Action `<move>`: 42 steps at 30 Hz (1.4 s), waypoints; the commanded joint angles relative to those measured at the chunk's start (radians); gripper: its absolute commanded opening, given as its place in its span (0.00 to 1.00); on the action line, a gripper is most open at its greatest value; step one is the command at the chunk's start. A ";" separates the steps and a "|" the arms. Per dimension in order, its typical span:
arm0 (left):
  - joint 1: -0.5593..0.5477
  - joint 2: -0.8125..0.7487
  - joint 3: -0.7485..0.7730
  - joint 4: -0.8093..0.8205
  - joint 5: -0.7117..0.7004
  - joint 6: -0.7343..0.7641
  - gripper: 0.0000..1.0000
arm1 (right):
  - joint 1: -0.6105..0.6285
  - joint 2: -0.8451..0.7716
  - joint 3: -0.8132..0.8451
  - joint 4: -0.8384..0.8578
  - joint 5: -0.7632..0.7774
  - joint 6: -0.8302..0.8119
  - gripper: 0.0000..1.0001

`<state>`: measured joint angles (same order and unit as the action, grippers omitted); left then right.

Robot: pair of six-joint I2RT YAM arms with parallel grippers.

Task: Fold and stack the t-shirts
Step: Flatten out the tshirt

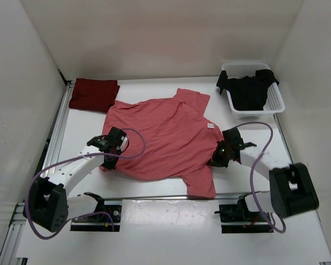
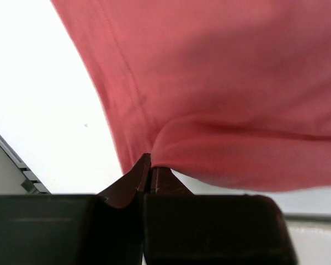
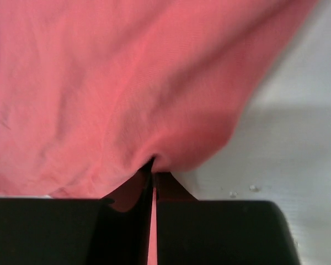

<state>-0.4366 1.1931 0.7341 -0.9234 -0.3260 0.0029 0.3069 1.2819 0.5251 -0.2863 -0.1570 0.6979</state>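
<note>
left gripper [image 2: 149, 165] + right gripper [image 3: 153, 168]: clamped on pink shirt [image 1: 160, 138] | risk: shallow pinch slips on lifting, skewing fold

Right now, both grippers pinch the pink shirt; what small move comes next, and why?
Probably lift both slightly and fold the near edge toward the far side: left gripper and right gripper are each shut on the salmon pink t-shirt, lying unfolded.

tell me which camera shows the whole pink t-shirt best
The top external view: the pink t-shirt lies spread out with its whole outline visible. The left wrist view shows only a bunched edge pinched in the left claw; the right wrist view only another bunched edge in the right claw.
</note>
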 commanded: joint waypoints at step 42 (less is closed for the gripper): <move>0.093 0.045 0.104 0.102 -0.226 -0.003 0.10 | -0.216 -0.085 0.371 -0.473 -0.237 -0.279 0.00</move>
<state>-0.3508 1.3022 0.8986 -0.7055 -0.5419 0.0029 0.0975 1.2167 0.9585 -0.6720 -0.3782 0.4786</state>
